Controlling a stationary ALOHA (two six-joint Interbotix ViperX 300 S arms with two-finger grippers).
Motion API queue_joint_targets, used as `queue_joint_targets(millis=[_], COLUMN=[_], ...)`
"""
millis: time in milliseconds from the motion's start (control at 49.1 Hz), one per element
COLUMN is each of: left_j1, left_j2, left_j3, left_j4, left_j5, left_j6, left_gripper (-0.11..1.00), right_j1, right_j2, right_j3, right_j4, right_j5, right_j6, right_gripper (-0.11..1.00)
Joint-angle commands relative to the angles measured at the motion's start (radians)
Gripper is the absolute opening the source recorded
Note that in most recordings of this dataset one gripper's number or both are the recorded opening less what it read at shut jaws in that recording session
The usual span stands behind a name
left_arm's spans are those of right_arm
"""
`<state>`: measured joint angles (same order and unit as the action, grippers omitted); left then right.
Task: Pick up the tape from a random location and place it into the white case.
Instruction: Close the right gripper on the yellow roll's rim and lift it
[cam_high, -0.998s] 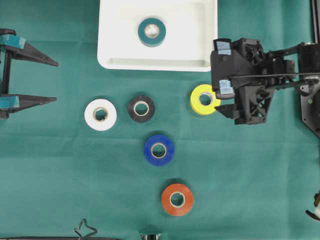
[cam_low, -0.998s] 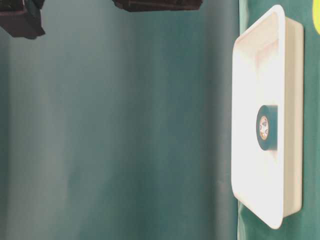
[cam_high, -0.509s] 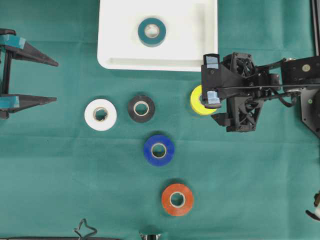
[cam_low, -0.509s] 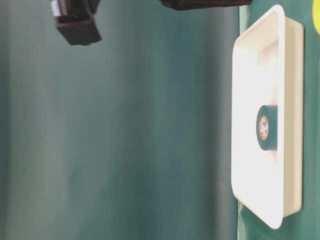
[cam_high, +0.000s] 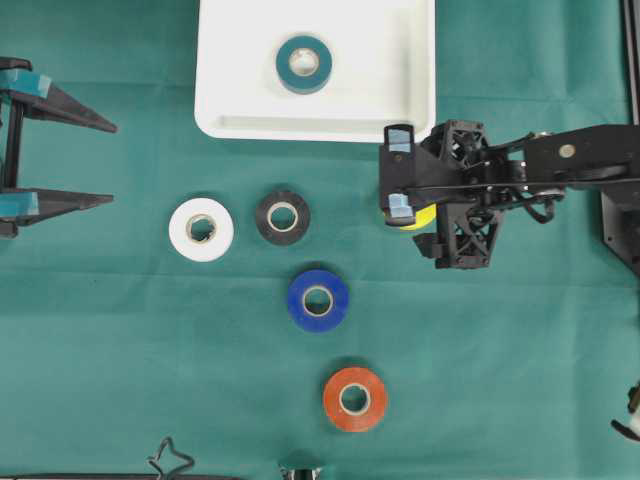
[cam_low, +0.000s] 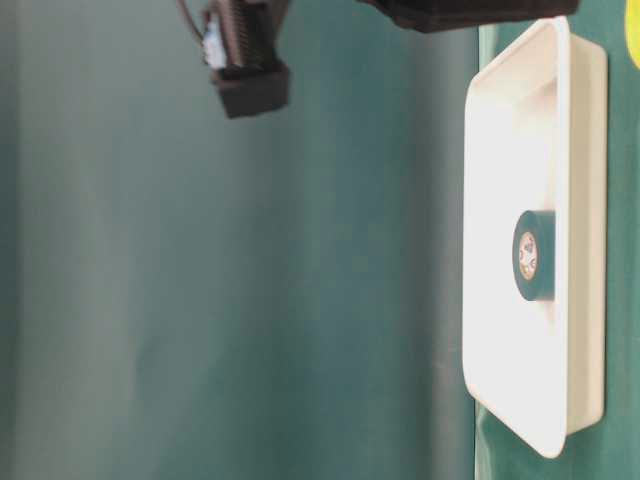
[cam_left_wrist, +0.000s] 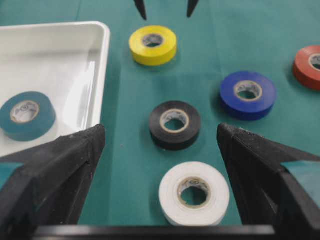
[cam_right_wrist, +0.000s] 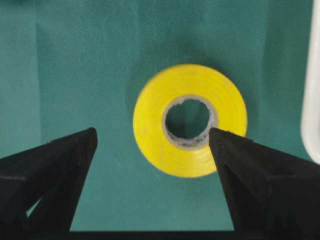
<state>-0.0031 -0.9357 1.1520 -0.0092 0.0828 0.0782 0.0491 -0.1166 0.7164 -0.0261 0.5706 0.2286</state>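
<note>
The white case (cam_high: 214, 110) lies at the top centre with a teal tape roll (cam_high: 303, 63) flat inside it. A yellow tape roll (cam_right_wrist: 190, 120) lies on the green cloth just below the case's right corner. In the overhead view only its edge (cam_high: 421, 220) shows under my right arm. My right gripper (cam_right_wrist: 152, 132) hangs open over it, and the right fingertip (cam_right_wrist: 225, 145) overlaps the roll's core while the left one stands off to its side. At the left edge my left gripper (cam_high: 112, 162) is open and holds nothing.
More rolls lie flat on the cloth: white (cam_high: 201, 229), black (cam_high: 282, 217), blue (cam_high: 318, 299) and red (cam_high: 354, 399). The left wrist view shows the white roll (cam_left_wrist: 194, 192) and the black roll (cam_left_wrist: 175, 125) ahead of the fingers, with the case rim (cam_left_wrist: 102, 60) to the left.
My right gripper has moved left and lower, from beside the yellow roll to over it, still open. The left gripper and the other rolls have not moved.
</note>
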Motion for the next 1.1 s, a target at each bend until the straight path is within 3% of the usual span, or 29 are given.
queue_joint_targets(millis=[0, 651, 1079], left_j1=[-0.002, -0.003, -0.002], left_j2=[0.008, 0.006, 0.008], left_j3=[-0.008, -0.008, -0.008], left_j4=[-0.002, -0.002, -0.002], left_j5=[-0.009, -0.009, -0.011], left_j6=[0.0, 0.0, 0.0], left_gripper=[0.95, 0.95, 0.95], right_j1=[0.002, 0.002, 0.002], right_j2=[0.006, 0.155, 0.167], right_j3=[-0.011, -0.011, -0.011], right_j4=[0.0, -0.002, -0.002], right_j5=[-0.021, -0.098, -0.098], right_j6=[0.002, 0.018, 0.02], right_gripper=[0.91, 0.91, 0.91])
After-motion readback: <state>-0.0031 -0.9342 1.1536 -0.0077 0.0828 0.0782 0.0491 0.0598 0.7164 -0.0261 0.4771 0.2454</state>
